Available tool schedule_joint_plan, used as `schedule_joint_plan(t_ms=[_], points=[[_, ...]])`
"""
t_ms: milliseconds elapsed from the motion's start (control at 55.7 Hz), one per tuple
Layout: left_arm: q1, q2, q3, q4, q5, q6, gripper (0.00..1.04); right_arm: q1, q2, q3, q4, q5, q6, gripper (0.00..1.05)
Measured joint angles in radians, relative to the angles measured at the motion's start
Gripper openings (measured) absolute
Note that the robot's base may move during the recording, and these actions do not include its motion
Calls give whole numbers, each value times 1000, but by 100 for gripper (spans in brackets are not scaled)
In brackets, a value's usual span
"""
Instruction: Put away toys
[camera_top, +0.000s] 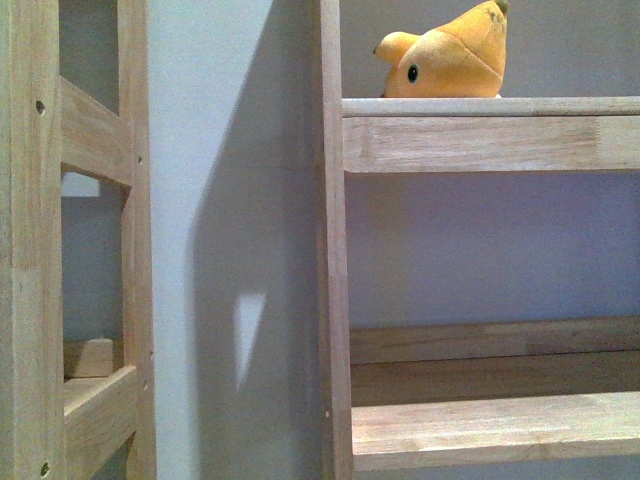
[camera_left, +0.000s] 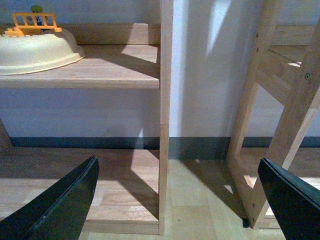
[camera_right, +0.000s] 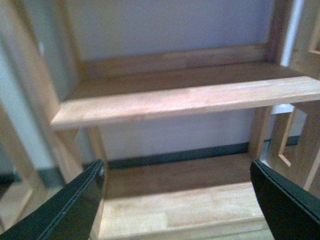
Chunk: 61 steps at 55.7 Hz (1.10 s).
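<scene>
Our left gripper (camera_left: 177, 200) and right gripper (camera_right: 177, 200) gape wide, holding nothing. Beyond the jaws stand pale wooden shelves (camera_right: 185, 100) against a grey wall (camera_top: 230, 150). The plush animal (camera_top: 447, 57) lies on an upper shelf (camera_top: 490, 140), clear of both.

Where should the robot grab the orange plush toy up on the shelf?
Probably around the plush toy's rounded head, coming from the front, since the upper shelf hides its underside and the wooden post stands close on one side. It looks soft, so wide-open fingers can squeeze across it.
</scene>
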Motion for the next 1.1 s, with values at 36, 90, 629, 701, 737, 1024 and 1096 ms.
schedule_joint_plan(t_ms=[36, 90, 629, 701, 737, 1024, 1096], points=[[0, 0, 0, 0, 0, 0, 98, -29, -8, -2, -33, -72, -18, 82], [0, 0, 0, 0, 0, 0, 98, -68, -21, -16, -45, -149, -35, 72], [0, 0, 0, 0, 0, 0, 98, -274, -121, -137, -30, -354, -63, 3], [0, 0, 0, 0, 0, 0, 98, -274, -128, -144, -29, -355, -63, 3], [0, 0, 0, 0, 0, 0, 98, -274, -131, -147, -28, -354, -63, 3], [0, 0, 0, 0, 0, 0, 98, -275, -177, -196, -21, -355, -63, 3], [0, 0, 0, 0, 0, 0, 98, -275, -182, -200, -20, -355, -63, 3]])
